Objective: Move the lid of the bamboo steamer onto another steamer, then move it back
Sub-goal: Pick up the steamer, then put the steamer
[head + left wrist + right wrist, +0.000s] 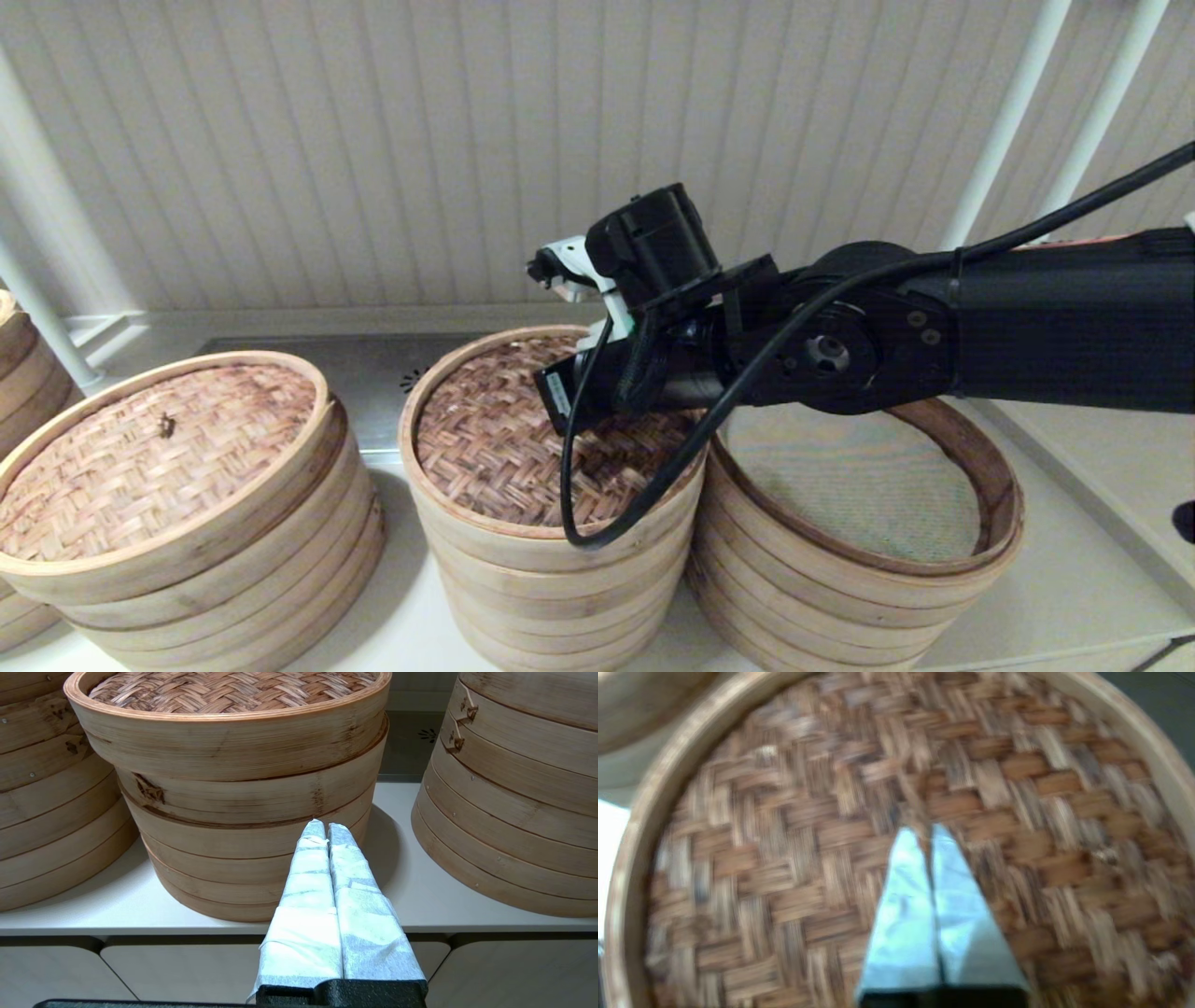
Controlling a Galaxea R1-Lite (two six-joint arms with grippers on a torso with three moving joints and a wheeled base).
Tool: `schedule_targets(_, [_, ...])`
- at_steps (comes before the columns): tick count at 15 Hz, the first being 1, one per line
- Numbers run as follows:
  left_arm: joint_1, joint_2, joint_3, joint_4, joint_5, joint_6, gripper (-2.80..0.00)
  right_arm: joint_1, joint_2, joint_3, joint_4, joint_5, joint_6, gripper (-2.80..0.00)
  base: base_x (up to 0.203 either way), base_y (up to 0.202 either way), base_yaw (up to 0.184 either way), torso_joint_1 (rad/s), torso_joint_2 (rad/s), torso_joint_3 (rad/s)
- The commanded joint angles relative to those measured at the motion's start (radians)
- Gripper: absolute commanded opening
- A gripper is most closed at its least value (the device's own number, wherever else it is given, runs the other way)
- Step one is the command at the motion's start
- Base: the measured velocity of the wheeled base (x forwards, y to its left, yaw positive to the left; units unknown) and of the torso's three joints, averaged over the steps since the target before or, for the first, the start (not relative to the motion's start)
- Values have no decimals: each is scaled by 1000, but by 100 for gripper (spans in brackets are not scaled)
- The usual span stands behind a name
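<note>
Ribbed pale wall panels (373,140) back a white counter (1074,597). The bamboo steamer lid (495,448) caps the middle stack; the right gripper (927,835), pinched closed, hovers over its weave. Left gripper (325,828), closed, sits at the counter's front edge.

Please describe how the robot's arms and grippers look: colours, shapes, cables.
The right arm is matte black, with round joints and a loose black cable. Both the left gripper and the right gripper have tapered fingers wrapped in pale tape, on black bases.
</note>
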Motion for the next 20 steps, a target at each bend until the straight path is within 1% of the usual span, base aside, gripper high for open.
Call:
schedule_targets(1, [0, 0, 0, 0, 0, 0, -280, 0, -2, 3, 1, -1, 0, -280, 0, 0, 0, 0, 0, 0])
schedule_targets(5, [0, 0, 0, 0, 0, 0, -280, 0, -13, 3, 3, -2, 0, -280, 0, 0, 0, 0, 0, 0])
schedule_targets(8, [0, 0, 0, 0, 0, 0, -280, 0, -22, -3, 3, -54, 0, -280, 0, 0, 0, 0, 0, 0])
schedule_targets(20, [0, 1, 0, 0, 0, 0, -280, 0, -105, -27, 13, -61, -33, -280, 0, 0, 0, 0, 0, 0])
